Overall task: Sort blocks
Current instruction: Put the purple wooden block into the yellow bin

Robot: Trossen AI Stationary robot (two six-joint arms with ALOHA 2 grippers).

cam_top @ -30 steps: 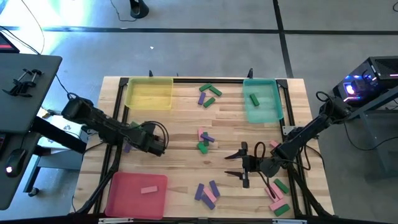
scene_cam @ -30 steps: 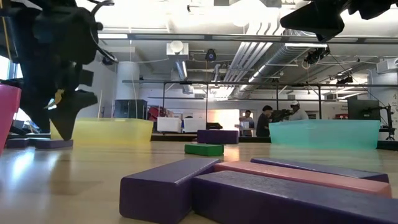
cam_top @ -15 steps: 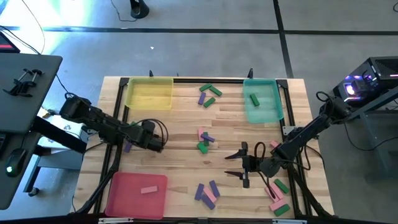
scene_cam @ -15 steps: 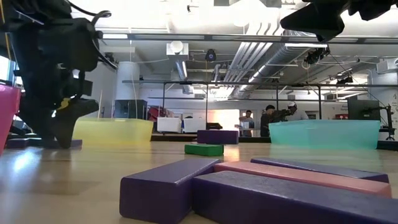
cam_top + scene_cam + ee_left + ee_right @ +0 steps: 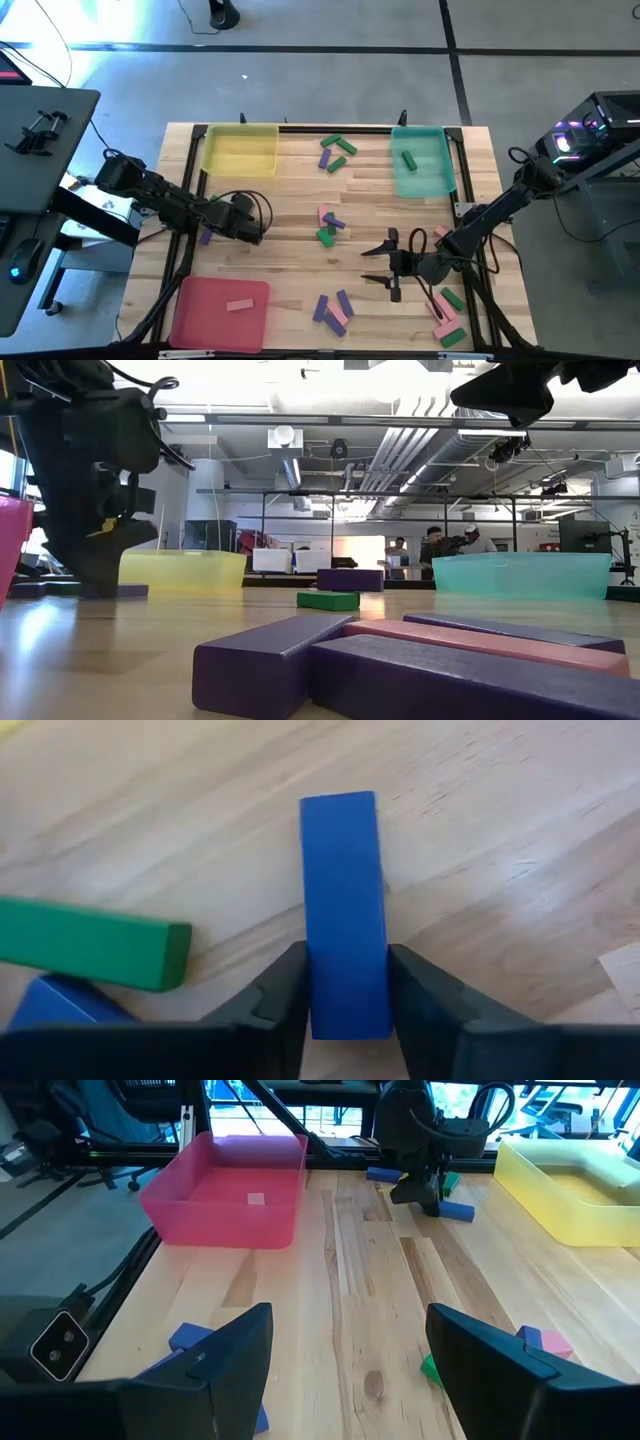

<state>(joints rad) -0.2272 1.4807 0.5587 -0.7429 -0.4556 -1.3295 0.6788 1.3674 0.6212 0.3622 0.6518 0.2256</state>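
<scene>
The blocks are small green, pink and purple bars lying flat on the wooden table (image 5: pixel 290 200) in loose groups. My left gripper (image 5: pixel 347 960) is down at the table's left side, shut on a purple block (image 5: pixel 343 890) that looks blue in the left wrist view. A green block (image 5: pixel 90 952) and another purple one (image 5: pixel 60 1005) lie right beside it. My right gripper (image 5: pixel 385 265) hangs open above the table's near right part, holding nothing. In the low view my left gripper (image 5: pixel 100 565) stands on the table in front of the yellow tray (image 5: pixel 180 570). My left gripper pinches the purple block's two long sides near one end (image 5: pixel 345 995) between its two fingers. The fingers (image 5: pixel 285 985) come down from above at a slant and close across the block's width. The block lies flat on the table, its other end (image 5: pixel 338 810) pointing away from the fingers.
A yellow tray (image 5: pixel 240 150) stands far left, and a teal tray (image 5: pixel 420 165) far right holds a green block (image 5: pixel 408 159). The red tray (image 5: pixel 220 310) near left holds a pink block (image 5: pixel 238 305). Block groups lie far centre (image 5: pixel 335 152), mid-table (image 5: pixel 328 225), near centre (image 5: pixel 333 308) and near right (image 5: pixel 447 315).
My left gripper has come down onto the table at its left side and shut its fingers on the purple block, which stays flat on the wood.
</scene>
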